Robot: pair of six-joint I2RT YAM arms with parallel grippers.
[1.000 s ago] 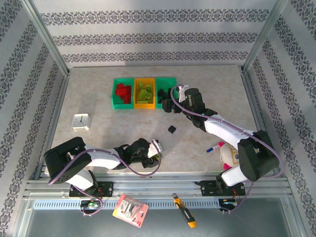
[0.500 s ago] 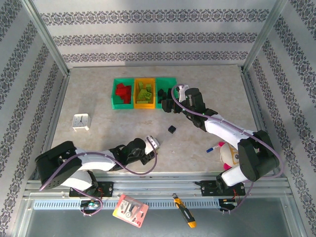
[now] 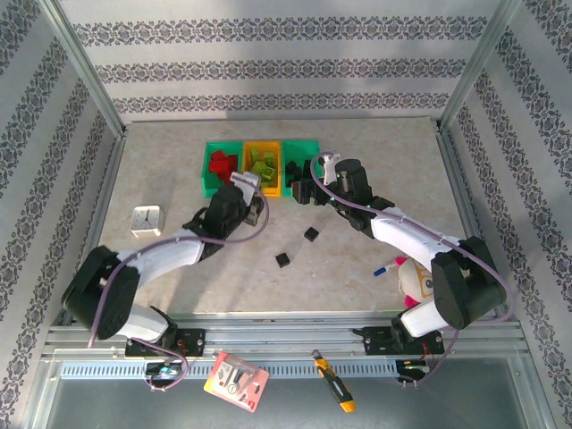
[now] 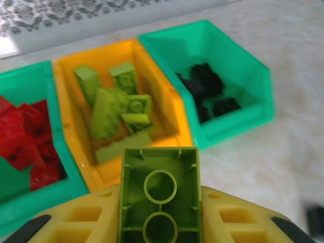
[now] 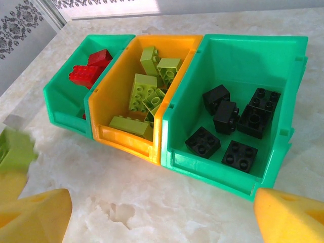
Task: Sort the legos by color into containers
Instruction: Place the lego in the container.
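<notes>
A lime green brick [image 4: 159,195] is gripped, hollow underside showing, between the yellow fingers of the left gripper [image 3: 251,193], which seems to be poised just short of the orange-yellow bin [image 4: 68,109], where lime bricks [image 4: 119,109] are piled. The right gripper [image 5: 162,223] is spread wide and empty before the right green bin [image 5: 283,71], in which black bricks [image 5: 228,116] lie. Red bricks [image 5: 88,71] are seen in the left green bin [image 5: 58,101]. A loose black brick [image 3: 311,234] and a second loose brick [image 3: 282,260] are seen on the table [image 3: 179,161].

Likely lab: aluminium-framed enclosure [image 3: 468,76].
</notes>
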